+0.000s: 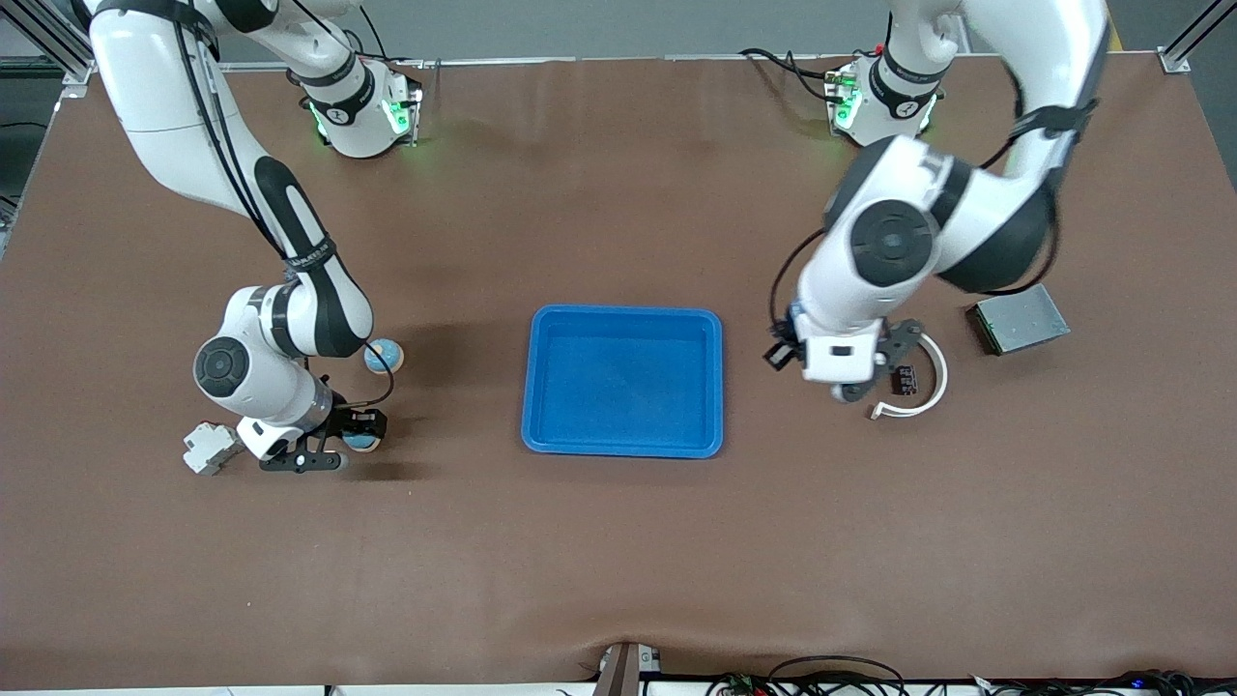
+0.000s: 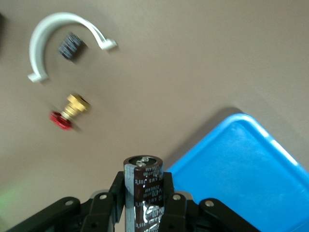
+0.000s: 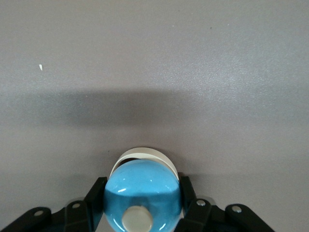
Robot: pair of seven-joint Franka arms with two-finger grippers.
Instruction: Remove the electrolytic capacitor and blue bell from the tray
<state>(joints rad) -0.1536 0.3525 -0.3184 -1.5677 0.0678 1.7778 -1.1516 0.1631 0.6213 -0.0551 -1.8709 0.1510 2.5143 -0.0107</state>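
Note:
A dark brown capacitor [image 2: 143,186] with a grey stripe stands upright between the jaws of my left gripper [image 2: 143,182], which is shut on it. That gripper [image 1: 852,389] hangs high beside the blue tray [image 1: 623,311], toward the left arm's end of the table; the front view hides the capacitor under the hand. My right gripper [image 3: 142,191] is shut on a glossy blue bell [image 3: 142,193] with a pale knob. In the front view that gripper [image 1: 350,432] and the bell [image 1: 364,443] are low at the right arm's end of the table.
A second blue bell [image 1: 383,356] and a white block [image 1: 210,448] lie by the right gripper. By the left gripper lie a white curved clip [image 1: 926,387], a small dark part [image 1: 904,379], a red and gold connector [image 2: 67,113] and a grey box [image 1: 1018,318].

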